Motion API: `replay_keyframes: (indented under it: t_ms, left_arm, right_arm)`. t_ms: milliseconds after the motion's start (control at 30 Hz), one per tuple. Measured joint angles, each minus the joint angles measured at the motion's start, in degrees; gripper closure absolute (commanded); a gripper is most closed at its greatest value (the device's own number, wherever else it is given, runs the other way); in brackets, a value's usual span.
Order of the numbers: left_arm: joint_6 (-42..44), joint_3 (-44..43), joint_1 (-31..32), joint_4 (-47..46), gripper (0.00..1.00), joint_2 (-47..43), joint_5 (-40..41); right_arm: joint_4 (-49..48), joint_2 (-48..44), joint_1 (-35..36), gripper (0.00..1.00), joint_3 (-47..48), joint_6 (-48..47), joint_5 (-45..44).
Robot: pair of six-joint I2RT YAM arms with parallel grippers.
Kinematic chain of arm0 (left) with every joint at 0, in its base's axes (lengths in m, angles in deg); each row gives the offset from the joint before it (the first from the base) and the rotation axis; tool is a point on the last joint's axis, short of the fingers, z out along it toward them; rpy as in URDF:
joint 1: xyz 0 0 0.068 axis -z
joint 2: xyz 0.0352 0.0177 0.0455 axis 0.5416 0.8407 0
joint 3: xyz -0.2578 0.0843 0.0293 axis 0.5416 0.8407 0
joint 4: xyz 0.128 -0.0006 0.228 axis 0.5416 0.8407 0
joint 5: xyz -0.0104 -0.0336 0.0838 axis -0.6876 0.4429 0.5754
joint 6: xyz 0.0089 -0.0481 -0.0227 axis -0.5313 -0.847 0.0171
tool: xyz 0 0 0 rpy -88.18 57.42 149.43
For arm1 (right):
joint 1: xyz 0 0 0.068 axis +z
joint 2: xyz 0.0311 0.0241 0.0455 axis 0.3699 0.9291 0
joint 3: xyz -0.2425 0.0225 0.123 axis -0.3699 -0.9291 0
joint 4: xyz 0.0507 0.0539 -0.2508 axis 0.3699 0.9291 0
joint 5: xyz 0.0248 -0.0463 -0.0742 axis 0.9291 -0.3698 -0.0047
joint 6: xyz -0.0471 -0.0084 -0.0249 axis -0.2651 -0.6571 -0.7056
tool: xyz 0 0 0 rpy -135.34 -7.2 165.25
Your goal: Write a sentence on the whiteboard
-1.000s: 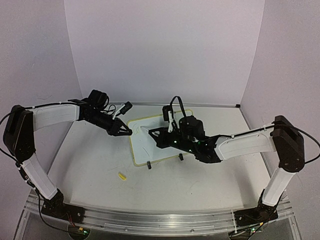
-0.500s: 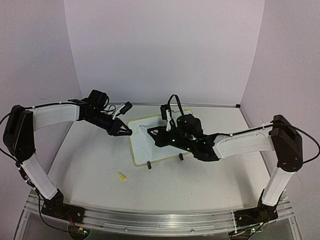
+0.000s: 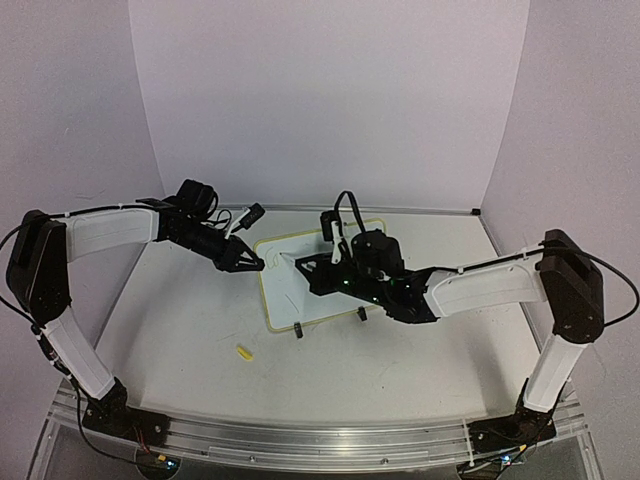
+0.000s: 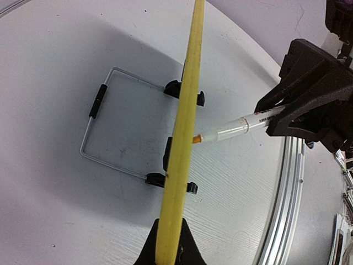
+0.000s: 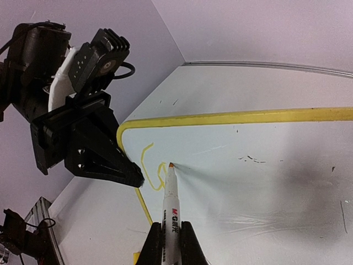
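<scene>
The whiteboard [image 3: 288,298], white with a pale yellow frame, stands tilted mid-table. My left gripper [image 3: 256,265] is shut on its left edge; in the left wrist view the yellow frame [image 4: 185,132] runs edge-on out of the closed fingers [image 4: 190,249]. My right gripper [image 3: 306,266] is shut on a white marker [image 5: 171,204], whose orange tip touches the board face [image 5: 265,182] near the upper-left corner. The sentence [image 5: 145,160] shows there as a couple of thin yellow strokes just left of the tip. The left gripper's black fingertips [image 5: 131,176] sit beside those strokes.
A small yellow cap [image 3: 243,351] lies on the table in front of the board. Black clip feet [image 3: 298,331] and a wire stand [image 4: 96,126] hold the board up. Faint dark marks [image 5: 251,160] dot the board's middle. Walls close in behind and at both sides.
The right arm has crept slightly to the left along the board with the marker. The left arm and the board have stayed put.
</scene>
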Motion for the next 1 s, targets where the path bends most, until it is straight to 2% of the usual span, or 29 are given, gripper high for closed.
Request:
replay_keyframes:
  t_ms: [1000]
  left_arm:
    - [-0.02, 0.0, 0.0, 0.02, 1.0, 0.0, 0.07]
  right_arm:
    - [0.87, 0.0, 0.0, 1.0, -1.27, 1.14, 0.38]
